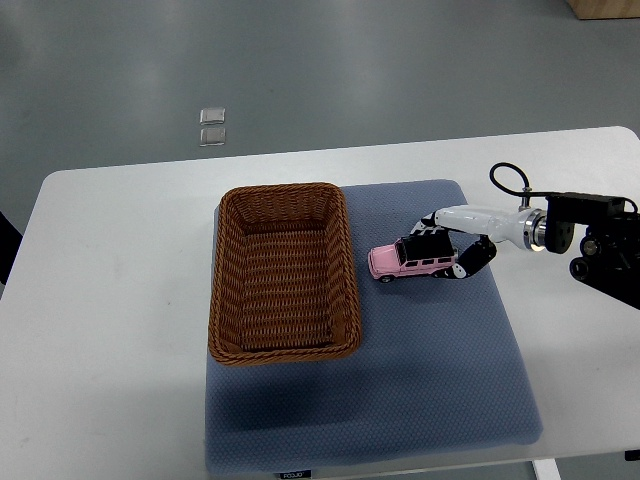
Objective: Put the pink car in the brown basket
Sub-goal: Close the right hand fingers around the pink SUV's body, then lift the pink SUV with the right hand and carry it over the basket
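Observation:
A pink toy car (pixel 403 262) with a black roof rack sits on the blue mat (pixel 420 380), just right of the brown wicker basket (pixel 283 190). The basket is rectangular and holds nothing. My right hand (pixel 446 255), white with black fingers, reaches in from the right edge. Its fingers lie over the car's roof and its thumb presses the car's near rear side, so it is closed on the car. The car's wheels still look to be resting on the mat. The left arm does not show.
The mat lies on a white table (pixel 110 300) with rounded corners. The basket stands on the mat's left part. Two small clear objects (pixel 212 127) lie on the grey floor beyond the table. A dark shape (pixel 6 245) shows at the left edge.

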